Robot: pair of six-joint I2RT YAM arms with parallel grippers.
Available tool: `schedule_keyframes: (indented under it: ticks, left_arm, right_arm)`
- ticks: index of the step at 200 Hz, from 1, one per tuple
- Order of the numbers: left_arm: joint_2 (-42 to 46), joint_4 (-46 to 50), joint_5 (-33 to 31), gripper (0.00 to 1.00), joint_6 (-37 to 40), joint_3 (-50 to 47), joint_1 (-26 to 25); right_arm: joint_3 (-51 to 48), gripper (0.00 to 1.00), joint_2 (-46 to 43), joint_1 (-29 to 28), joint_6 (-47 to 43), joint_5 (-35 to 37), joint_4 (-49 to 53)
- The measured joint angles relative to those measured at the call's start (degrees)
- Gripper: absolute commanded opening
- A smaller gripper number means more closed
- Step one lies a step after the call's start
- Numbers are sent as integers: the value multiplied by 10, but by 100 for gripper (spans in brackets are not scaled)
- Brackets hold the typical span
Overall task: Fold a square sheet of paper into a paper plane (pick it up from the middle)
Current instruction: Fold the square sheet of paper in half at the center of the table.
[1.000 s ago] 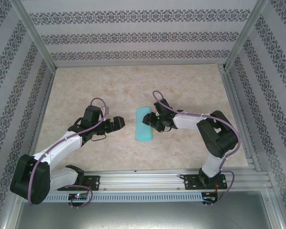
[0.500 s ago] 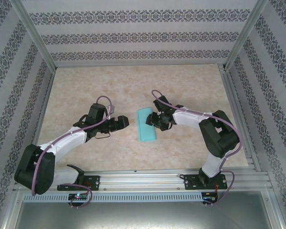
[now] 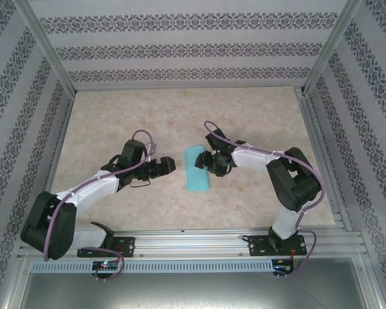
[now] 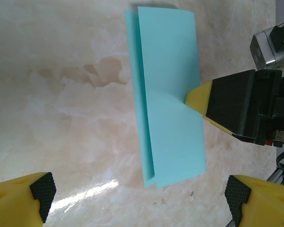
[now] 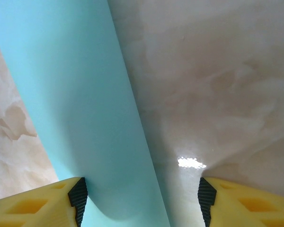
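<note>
The square sheet of paper (image 3: 196,168) lies folded in half on the table, a long turquoise strip with its top layer slightly offset from the bottom one (image 4: 168,94). My left gripper (image 3: 167,166) hovers just left of it, open and empty, the pads (image 4: 42,189) wide apart. My right gripper (image 3: 204,161) is open at the strip's right edge. One of its pads (image 5: 78,194) is over the paper (image 5: 75,94) and the other over bare table. In the left wrist view its yellow fingertip (image 4: 201,97) meets the paper's right edge.
The beige marble-patterned tabletop (image 3: 116,122) is bounded by patterned walls and aluminium rails (image 3: 321,141) on the right and along the near edge. Open room lies behind and to either side of the paper.
My left gripper has moved right, closer to the paper's left edge. My right gripper has shifted slightly right at the paper's right edge. The paper has stayed put.
</note>
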State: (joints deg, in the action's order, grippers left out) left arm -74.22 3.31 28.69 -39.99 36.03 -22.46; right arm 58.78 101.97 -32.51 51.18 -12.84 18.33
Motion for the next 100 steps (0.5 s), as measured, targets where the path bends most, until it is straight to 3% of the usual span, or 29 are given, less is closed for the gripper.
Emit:
schedule_keyframes:
  ticks: [100]
  left_arm:
    - [-2, 0, 0, 94, 0, 2, 0]
  right_arm:
    - [55, 73, 34, -15, -15, 21, 64]
